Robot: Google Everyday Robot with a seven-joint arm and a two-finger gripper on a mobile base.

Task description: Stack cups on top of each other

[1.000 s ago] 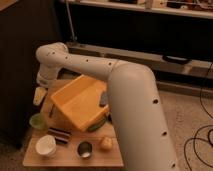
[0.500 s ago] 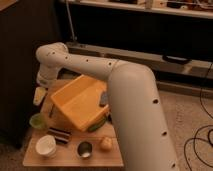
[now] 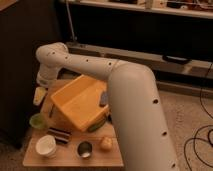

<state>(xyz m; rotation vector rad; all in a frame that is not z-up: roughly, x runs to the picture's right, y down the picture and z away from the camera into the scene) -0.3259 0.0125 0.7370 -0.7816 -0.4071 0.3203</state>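
Three cups stand apart on a small wooden table [image 3: 111, 159]. The white cup [image 3: 45, 145] with a wide rim is at the front left. To its right stands the shiny dark metal cup [image 3: 85, 149]. The pale green cup [image 3: 36, 120] sits at the table's left edge, further back. My gripper [image 3: 39, 95] hangs at the end of the white arm, just above and behind the green cup. It looks open, and nothing shows between its fingers.
A large yellow-orange box [image 3: 80, 102] lies tilted across the back of the table. A black-and-white striped block [image 3: 60, 135] sits between the white cup and the box. A yellowish lump [image 3: 105, 144] lies right of the metal cup. Cables [image 3: 197, 142] trail on the floor at right.
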